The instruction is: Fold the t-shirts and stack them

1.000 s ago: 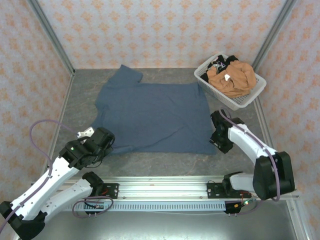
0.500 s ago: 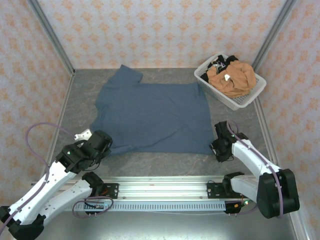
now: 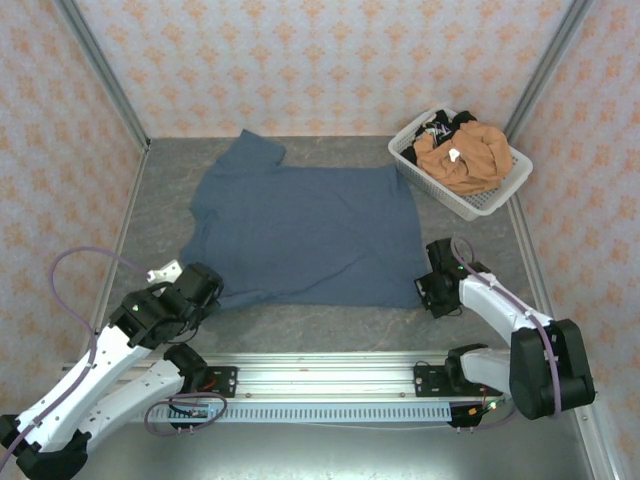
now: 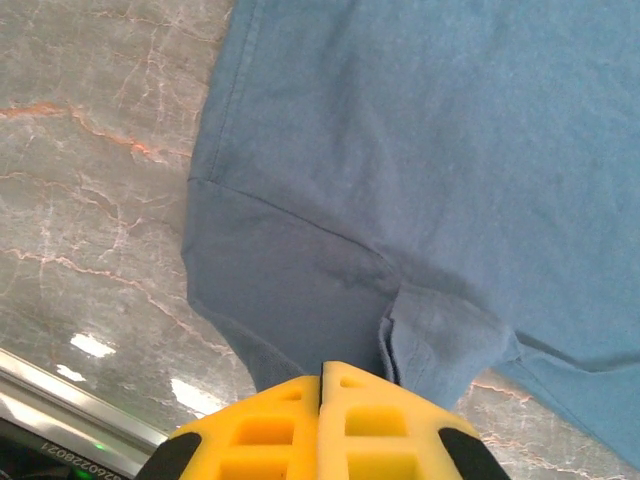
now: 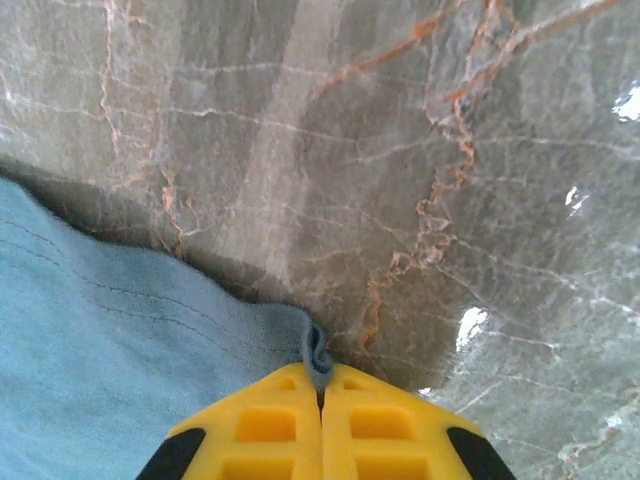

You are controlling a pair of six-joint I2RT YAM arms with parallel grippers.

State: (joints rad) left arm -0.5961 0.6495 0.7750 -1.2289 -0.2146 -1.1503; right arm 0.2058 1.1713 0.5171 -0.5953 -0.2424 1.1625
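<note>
A slate-blue t-shirt (image 3: 305, 230) lies spread flat on the grey marble table (image 3: 330, 320), with one sleeve pointing to the far left. My left gripper (image 3: 208, 290) is at the shirt's near left corner. Its yellow fingers (image 4: 270, 430) are shut together with the bunched blue cloth (image 4: 300, 300) running in under their tips. My right gripper (image 3: 425, 292) is at the near right corner, shut on a small fold of the blue hem (image 5: 316, 350) pinched between its fingertips (image 5: 380, 420). An orange-tan t-shirt (image 3: 465, 155) with a white tag fills the basket, above darker ones (image 3: 440, 127).
A white lattice basket (image 3: 505, 185) stands at the far right by the wall. Patterned walls with metal posts close in the table on three sides. The rail (image 3: 320, 375) carrying the arm bases runs along the near edge. Bare marble (image 5: 450, 150) lies right of the shirt.
My right gripper has closed on the shirt's near right corner, and that corner has drawn slightly inward. The left arm has shifted a little to the left, still shut.
</note>
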